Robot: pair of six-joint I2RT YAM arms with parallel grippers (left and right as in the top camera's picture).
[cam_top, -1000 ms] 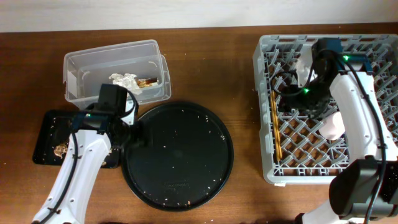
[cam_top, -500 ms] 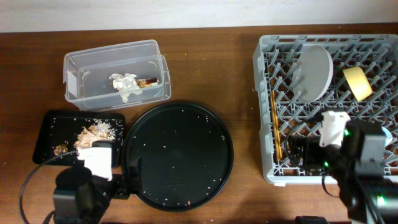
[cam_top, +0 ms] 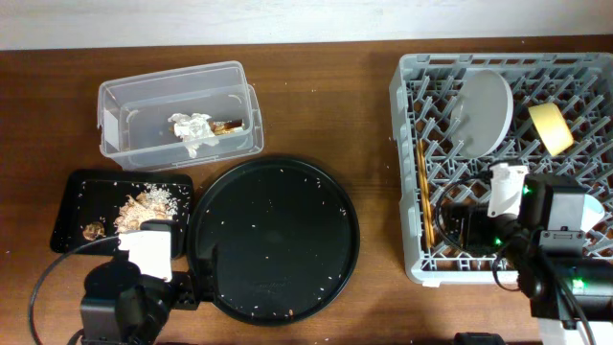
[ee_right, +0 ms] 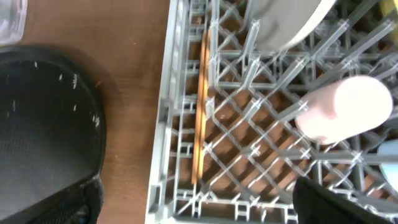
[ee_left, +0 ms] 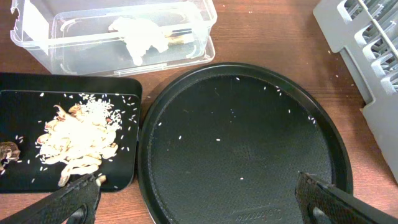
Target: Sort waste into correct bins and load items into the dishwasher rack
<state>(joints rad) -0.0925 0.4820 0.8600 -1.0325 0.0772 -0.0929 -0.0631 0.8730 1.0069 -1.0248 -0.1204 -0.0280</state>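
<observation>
Holding nothing, left gripper [ee_left: 199,186] and right gripper [ee_right: 199,193] both spread wide. Could topple the pink cup [ee_right: 345,115] in the dishwasher rack [ee_right: 165,137] with a careless sweep.

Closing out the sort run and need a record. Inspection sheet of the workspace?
Surface: brown wooden table.
Job's things: tissue and skewer scrap in clear tub; food scraps in small black tray; plate, yellow bowl, pink cup, chopsticks in rack.
Clutter: round black tray, grain-speckled.
Grippers: left gripper and right gripper open, holding nothing.
Cables: black cable looping beside the left arm.
Surroundings: pale wall behind the table.
</observation>
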